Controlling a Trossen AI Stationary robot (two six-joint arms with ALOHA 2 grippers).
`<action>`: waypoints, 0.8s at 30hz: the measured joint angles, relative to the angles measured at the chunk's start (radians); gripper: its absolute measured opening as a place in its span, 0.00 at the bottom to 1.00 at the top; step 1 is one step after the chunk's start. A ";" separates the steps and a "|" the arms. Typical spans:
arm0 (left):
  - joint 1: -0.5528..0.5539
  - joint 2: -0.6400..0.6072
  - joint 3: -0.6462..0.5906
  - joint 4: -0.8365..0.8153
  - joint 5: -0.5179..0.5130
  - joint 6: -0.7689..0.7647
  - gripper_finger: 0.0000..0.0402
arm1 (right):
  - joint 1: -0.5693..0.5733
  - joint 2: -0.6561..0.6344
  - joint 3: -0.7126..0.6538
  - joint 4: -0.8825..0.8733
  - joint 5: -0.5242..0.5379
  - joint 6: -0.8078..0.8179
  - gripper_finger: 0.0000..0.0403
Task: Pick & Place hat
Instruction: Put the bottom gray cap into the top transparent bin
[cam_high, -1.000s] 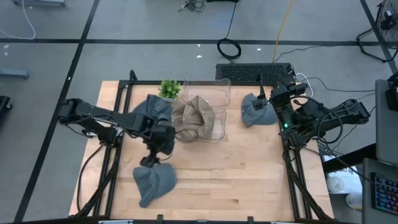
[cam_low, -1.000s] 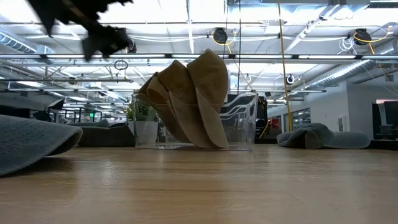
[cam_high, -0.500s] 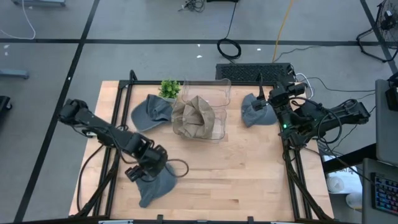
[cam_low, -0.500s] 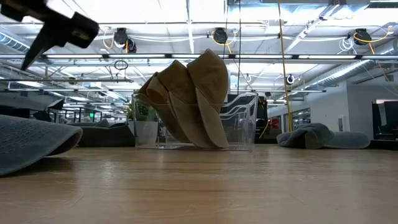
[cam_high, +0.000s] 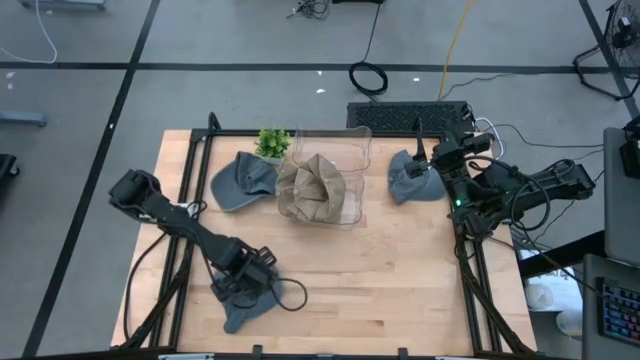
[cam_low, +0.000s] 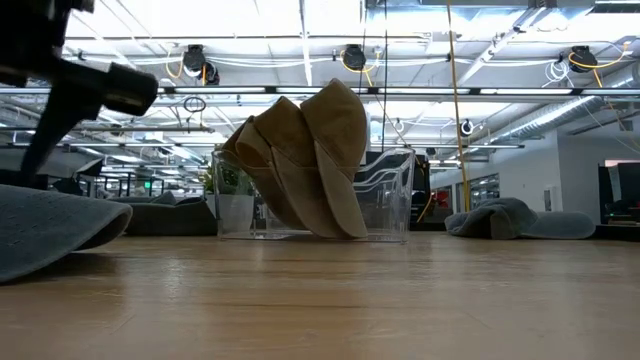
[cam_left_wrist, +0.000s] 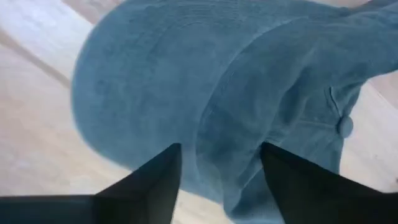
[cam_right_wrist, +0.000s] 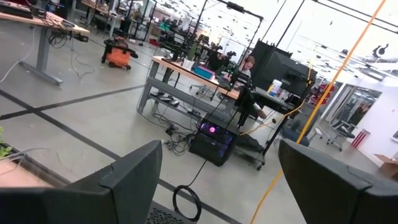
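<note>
Wooden worktop (cam_high: 380, 280) filled the scene, w/ a grey shop floor around it. My left gripper (cam_high: 243, 290) hung low over the blue-grey hat (cam_high: 240, 312) lying near the front-left corner of the worktop. In the wrist view both fingers (cam_left_wrist: 149, 186) stood spread, one to each side of a fold of the crown; the cloth between them was not yet pinched, and contact could not be confirmed. The hat's top button (cam_left_wrist: 345, 126) showed off to one side. My right gripper (cam_high: 432, 165) waited at the far right of the worktop, just beside a second blue hat (cam_high: 405, 180), its fingers wide apart and gripping nothing.

Other items: a clear bin (cam_high: 345, 175) at the back centre holding tan hats (cam_high: 312, 188); a third blue hat (cam_high: 242, 180) to its left; a small green plant (cam_high: 272, 141) behind that.

Handling, est.: the hat looked soft, light, floppy corduroy. It would likely sag and fold when lifted, not slip. Best hold, I judged, was a pinch on a raised ridge of the crown, or on the stiffer brim edge, closing fully since the cloth compresses.
</note>
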 joint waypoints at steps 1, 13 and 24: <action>-0.003 0.008 0.000 0.001 0.000 0.000 0.51 | 0.000 0.000 0.000 0.000 0.000 -0.003 0.78; 0.012 0.014 0.000 0.004 0.003 -0.060 0.03 | 0.000 0.000 0.000 -0.018 -0.002 -0.007 0.78; 0.127 -0.075 0.030 0.000 -0.072 0.019 0.01 | 0.000 0.000 0.000 -0.018 -0.002 -0.007 0.78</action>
